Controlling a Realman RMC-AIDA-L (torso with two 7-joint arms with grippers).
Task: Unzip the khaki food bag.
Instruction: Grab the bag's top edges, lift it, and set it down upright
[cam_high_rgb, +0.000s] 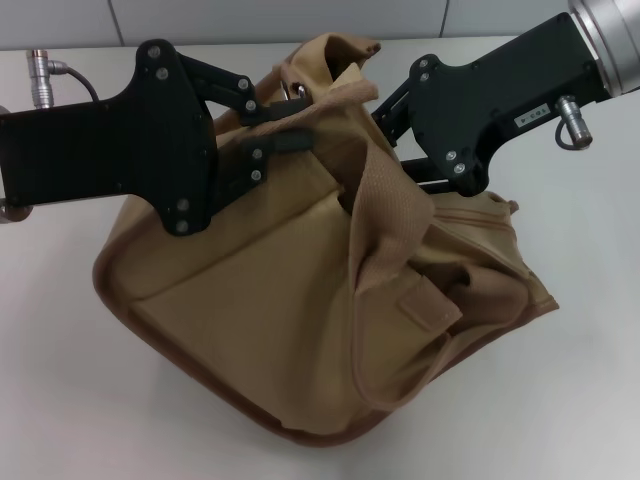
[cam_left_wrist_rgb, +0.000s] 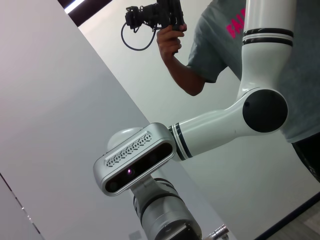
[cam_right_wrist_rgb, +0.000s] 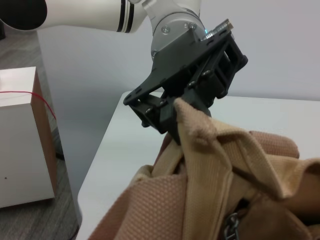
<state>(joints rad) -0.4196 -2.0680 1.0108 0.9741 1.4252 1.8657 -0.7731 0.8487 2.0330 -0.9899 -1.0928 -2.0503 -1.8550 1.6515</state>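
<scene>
Centre frame in the head view, the khaki food bag (cam_high_rgb: 300, 300) is held up over the white desk (cam_high_rgb: 80, 400), its brown bottom trim toward the lower edge. From the left, the left tool (cam_high_rgb: 285, 125) is clamped on the bag's top fabric; from the upper right, the right tool (cam_high_rgb: 385, 120) presses into the bag's folds, its grip impossible to tell
</scene>
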